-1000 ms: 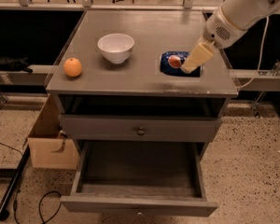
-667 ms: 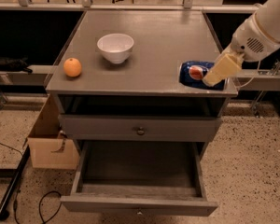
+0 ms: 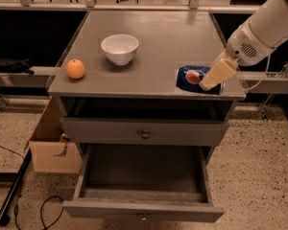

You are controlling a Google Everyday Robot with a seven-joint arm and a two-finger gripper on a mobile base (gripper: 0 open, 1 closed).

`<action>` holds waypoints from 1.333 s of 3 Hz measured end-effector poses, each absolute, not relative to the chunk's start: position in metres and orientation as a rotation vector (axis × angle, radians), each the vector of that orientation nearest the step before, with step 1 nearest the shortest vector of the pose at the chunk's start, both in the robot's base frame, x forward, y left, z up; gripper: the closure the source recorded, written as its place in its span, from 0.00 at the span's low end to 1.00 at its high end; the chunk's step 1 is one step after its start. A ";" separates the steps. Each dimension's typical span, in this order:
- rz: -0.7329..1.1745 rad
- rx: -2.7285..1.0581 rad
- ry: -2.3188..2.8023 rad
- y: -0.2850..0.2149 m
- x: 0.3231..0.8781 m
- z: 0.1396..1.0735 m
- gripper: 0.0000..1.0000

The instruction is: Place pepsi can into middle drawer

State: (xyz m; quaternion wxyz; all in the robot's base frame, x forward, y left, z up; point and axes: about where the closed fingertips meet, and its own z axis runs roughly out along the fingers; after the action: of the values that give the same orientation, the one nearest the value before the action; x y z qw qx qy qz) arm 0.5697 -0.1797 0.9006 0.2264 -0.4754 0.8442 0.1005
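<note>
The pepsi can (image 3: 192,77), blue with the round logo, lies on its side at the front right of the cabinet top (image 3: 153,42). My gripper (image 3: 212,78) comes in from the right on a white arm, and its beige finger (image 3: 220,72) lies across the can's right end. The can has moved with it, so it is shut on the can. The middle drawer (image 3: 144,207) is pulled out wide open below, its dark floor bare. The can is above and to the right of the drawer's opening.
A white bowl (image 3: 119,48) and an orange fruit (image 3: 75,68) sit on the left half of the cabinet top. A shut drawer front with a round knob (image 3: 144,134) lies above the open drawer. A cardboard box (image 3: 50,147) and a cable lie on the floor at the left.
My gripper and the can have moved from the middle right of the top toward its front right edge, then slightly left. The bowl, the fruit and the drawer have not moved.
</note>
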 end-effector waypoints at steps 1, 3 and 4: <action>0.418 -1.238 2.222 -0.167 0.550 0.889 1.00; 0.510 -1.029 2.338 -0.211 0.431 0.837 1.00; 0.524 -1.017 2.376 -0.214 0.414 0.822 1.00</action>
State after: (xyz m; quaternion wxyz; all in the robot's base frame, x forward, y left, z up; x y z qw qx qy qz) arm 0.4140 -0.2143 0.8217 0.2496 -0.3733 0.8725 0.1923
